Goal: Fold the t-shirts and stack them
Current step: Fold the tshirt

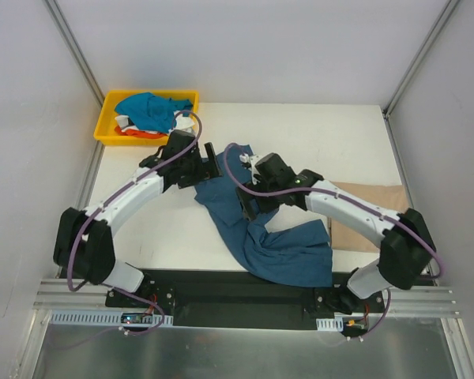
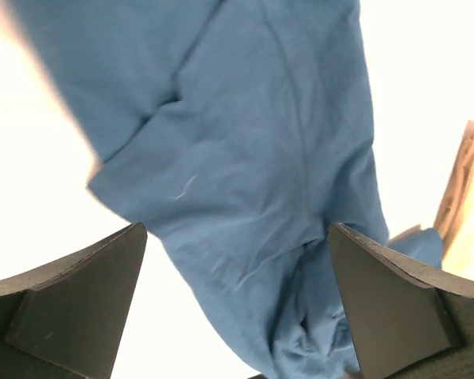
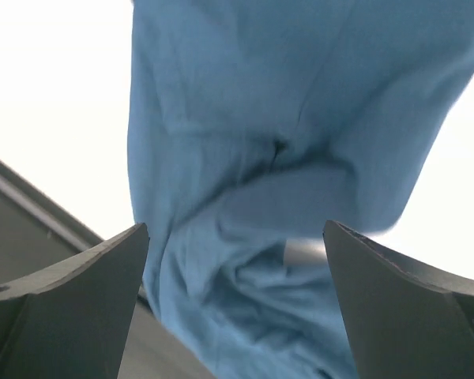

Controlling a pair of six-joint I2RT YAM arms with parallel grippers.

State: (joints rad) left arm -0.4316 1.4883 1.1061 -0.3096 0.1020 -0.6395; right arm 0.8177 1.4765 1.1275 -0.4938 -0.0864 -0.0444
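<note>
A large dark teal-blue t-shirt (image 1: 280, 249) lies crumpled across the middle of the table, running from the centre down to the near edge. My left gripper (image 1: 211, 166) hovers open over its far end. In the left wrist view the blue cloth (image 2: 245, 134) fills the gap under the left gripper (image 2: 237, 229), with nothing pinched. My right gripper (image 1: 250, 205) stands open above the shirt's middle. In the right wrist view bunched folds of the shirt (image 3: 284, 95) lie under the right gripper (image 3: 235, 225). A tan-beige t-shirt (image 1: 371, 215) lies flat at the right.
A yellow tray (image 1: 109, 126) at the far left corner holds bright blue (image 1: 148, 109), white and orange-red (image 1: 146, 134) shirts in a heap. The black base plate (image 1: 221, 296) runs along the near edge. White walls and metal posts close in the table's left, right and back sides.
</note>
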